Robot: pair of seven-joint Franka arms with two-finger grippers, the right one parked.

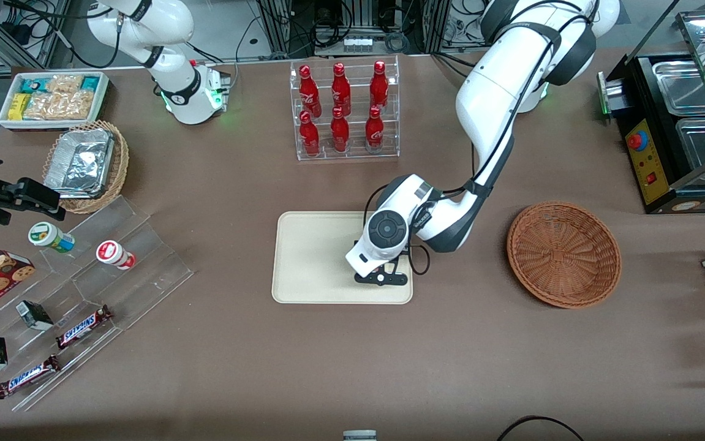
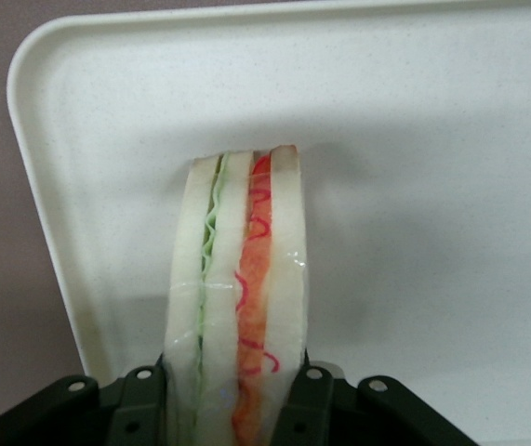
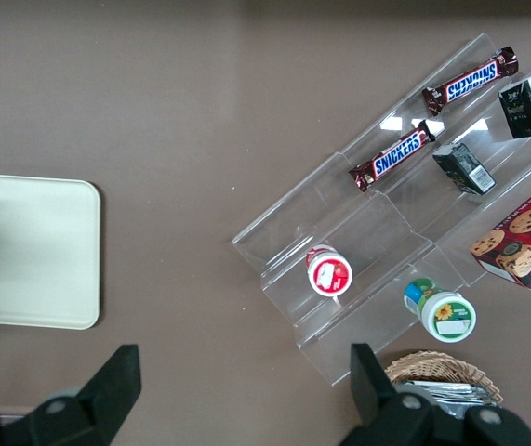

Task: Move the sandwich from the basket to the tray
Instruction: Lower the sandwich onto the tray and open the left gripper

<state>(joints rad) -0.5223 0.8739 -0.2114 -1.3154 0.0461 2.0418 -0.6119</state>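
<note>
Over tray point(image 1: 303, 257), gripper point(image 2: 237, 400) clamping sandwich point(image 2: 242, 279)

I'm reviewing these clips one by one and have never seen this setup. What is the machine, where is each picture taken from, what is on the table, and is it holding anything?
These are white robot arms bolted to a brown table. The front view looks down on the whole scene; the two wrist views come from cameras mounted by each arm's gripper.

The working arm's gripper is over the cream tray. Its wrist view shows the two black fingers shut on the sandwich, a wedge of white bread with green and red filling, held just above the tray's surface.

The reddish-brown basket, where the sandwich came from, has nothing in it and sits toward the working arm's end of the table. Also there: a clear rack of red bottles and a clear stepped stand with Snickers bars.
</note>
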